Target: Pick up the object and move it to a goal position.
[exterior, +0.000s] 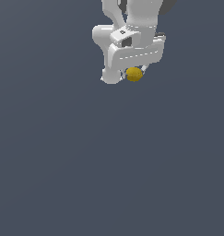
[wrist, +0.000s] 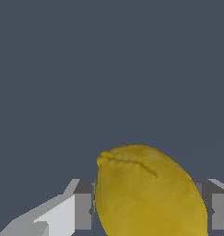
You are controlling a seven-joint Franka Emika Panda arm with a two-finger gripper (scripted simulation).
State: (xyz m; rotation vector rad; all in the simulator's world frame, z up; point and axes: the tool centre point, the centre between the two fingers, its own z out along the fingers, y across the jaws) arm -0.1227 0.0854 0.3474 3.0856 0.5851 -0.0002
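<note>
A white gripper [exterior: 133,73] grasps the yellow-orange object [exterior: 134,74] near the top centre of the exterior view, the lemon-like lump pinched between its fingers [wrist: 83,209] and filling the lower middle of the wrist view [wrist: 148,193]. Plain grey-blue surface stretches unbroken below and to both sides of the arm, with wide room toward the frame's lower edge. A small dark mark on the wrist housing is unreadable.

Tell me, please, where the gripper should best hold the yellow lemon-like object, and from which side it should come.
Judging from the wrist view, grip the object across its narrower middle, one finger on each flank. It is oval, so the short axis fits the gripper best; the fingers already sit on either side.
</note>
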